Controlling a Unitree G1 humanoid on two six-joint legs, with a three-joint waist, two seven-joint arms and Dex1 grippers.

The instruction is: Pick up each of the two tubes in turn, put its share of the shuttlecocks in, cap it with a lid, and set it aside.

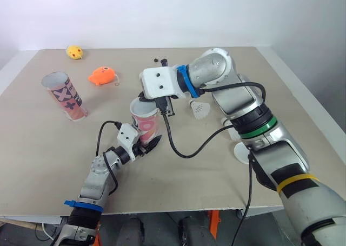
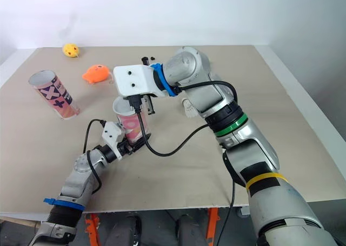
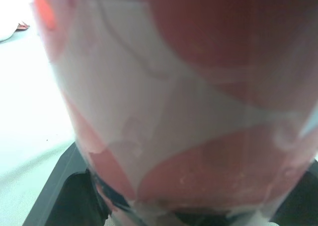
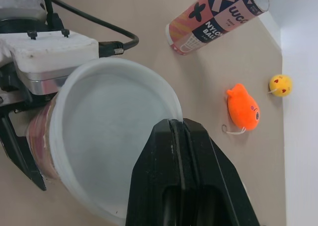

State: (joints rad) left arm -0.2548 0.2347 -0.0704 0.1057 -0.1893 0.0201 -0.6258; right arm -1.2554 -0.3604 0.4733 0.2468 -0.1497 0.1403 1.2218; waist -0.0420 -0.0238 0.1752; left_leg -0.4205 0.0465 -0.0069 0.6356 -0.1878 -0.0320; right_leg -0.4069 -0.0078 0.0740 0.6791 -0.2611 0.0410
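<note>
Clamping a glossy pink cylindrical tube (image 1: 146, 125), left fingers (image 1: 153, 143) hold it; right fingers (image 4: 169, 179) pinch its round translucent lid (image 4: 112, 136).

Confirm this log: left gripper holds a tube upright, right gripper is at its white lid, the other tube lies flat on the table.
One error: the other tube stands upright on the table, as the left eye view shows. The left gripper does hold a tube, the right gripper at its white lid.

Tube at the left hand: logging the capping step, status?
Left hand shut on tube, low down. Right hand pinching lid over tube's mouth. Shuttlecock lying apart from tube.
</note>
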